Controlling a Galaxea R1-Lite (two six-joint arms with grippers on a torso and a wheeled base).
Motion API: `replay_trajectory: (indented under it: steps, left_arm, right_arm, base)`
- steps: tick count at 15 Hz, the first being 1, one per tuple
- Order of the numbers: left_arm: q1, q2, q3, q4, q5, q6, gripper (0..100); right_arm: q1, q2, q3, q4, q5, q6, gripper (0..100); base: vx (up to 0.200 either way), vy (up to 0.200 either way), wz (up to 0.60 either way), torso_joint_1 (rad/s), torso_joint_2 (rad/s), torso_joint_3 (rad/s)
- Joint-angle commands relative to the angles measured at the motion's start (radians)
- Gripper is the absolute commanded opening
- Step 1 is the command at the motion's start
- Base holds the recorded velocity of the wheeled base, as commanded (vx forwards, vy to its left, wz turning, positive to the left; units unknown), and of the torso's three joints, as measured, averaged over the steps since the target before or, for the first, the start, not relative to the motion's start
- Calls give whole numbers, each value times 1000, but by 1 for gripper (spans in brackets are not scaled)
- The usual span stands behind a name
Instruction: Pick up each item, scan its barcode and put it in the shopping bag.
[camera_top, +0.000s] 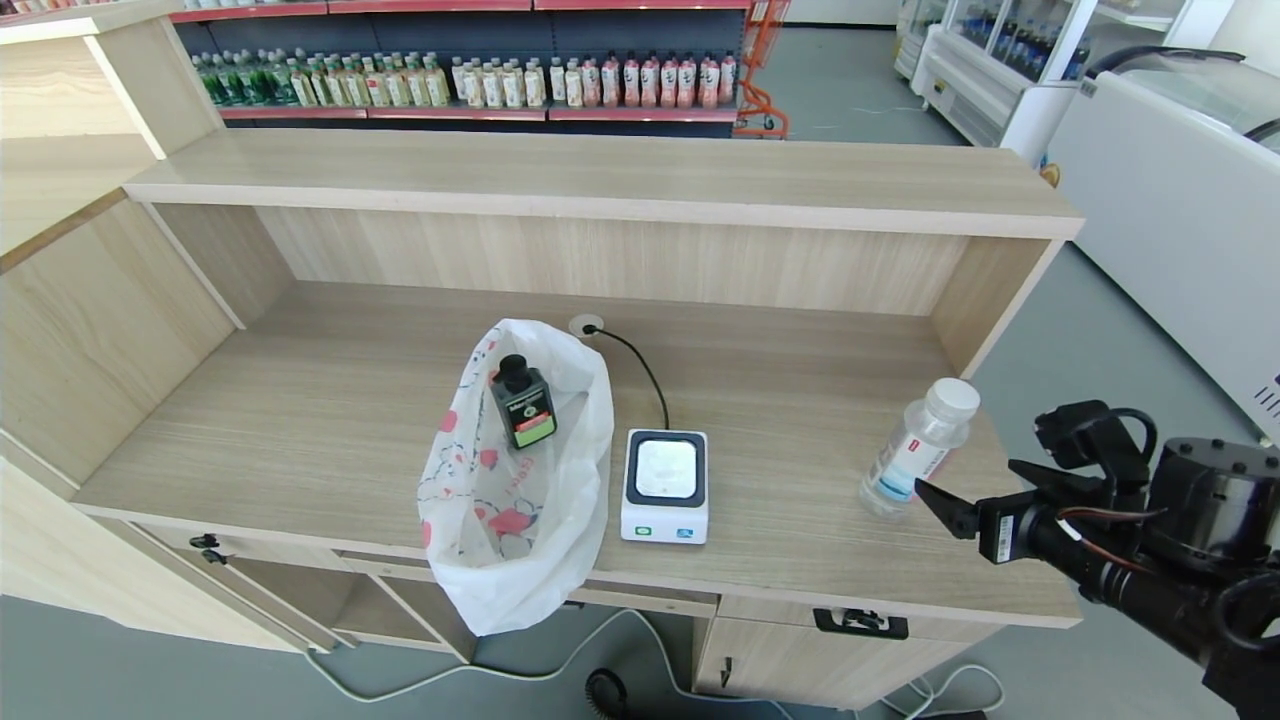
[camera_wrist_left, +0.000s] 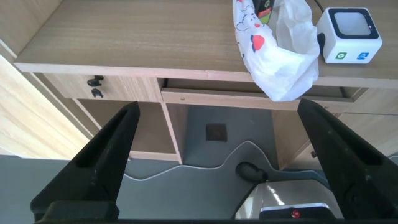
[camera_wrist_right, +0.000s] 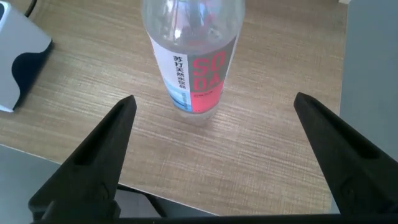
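Head view: a pale wooden checkout counter (camera_top: 300, 420). Near its middle stands a white barcode scanner (camera_top: 665, 485) with a dark-framed window on top, and a black cable (camera_top: 645, 375) runs from it toward 12 o'clock. Just beside the scanner, at its 9 o'clock, a white shopping bag (camera_top: 510, 520) with red prints lies open and droops over the counter's front edge. A small dark bottle (camera_top: 522, 403) with a black cap sits inside the bag. At the scanner's 3 o'clock, well apart from it, a clear soda water bottle (camera_top: 917, 447) with a white cap stands near the counter's right end. The right gripper (camera_top: 965, 473) sits at the bottle's 4 o'clock, fingers spread, holding nothing.

Left wrist view: the left gripper (camera_wrist_left: 219, 109) hangs high before the counter's front edge, its fingers wide apart and empty. Beyond it are the bag's drooping end (camera_wrist_left: 280, 62) and the scanner (camera_wrist_left: 348, 34).

Right wrist view: the right gripper (camera_wrist_right: 216, 102) is released, and the soda water bottle (camera_wrist_right: 193, 50) stands straight ahead at its 12 o'clock, untouched. A corner of the scanner (camera_wrist_right: 18, 56) shows off to one side.
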Motion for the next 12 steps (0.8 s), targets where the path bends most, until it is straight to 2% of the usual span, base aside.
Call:
replay_trajectory:
  steps: [1,7,12]
  left_arm:
    - [0,0,0,0,0,0,100]
    - [0,0,0,0,0,0,100]
    - [0,0,0,0,0,0,100]
  right_arm:
    - [8,62,-51,1,1,2,100]
    - [68,139,-143,-20,3,12,100]
    - [74,223,-165,-103,4,9,100]
  base:
    - [0,0,0,0,0,0]
    - [0,0,0,0,0,0]
    - [0,0,0,0,0,0]
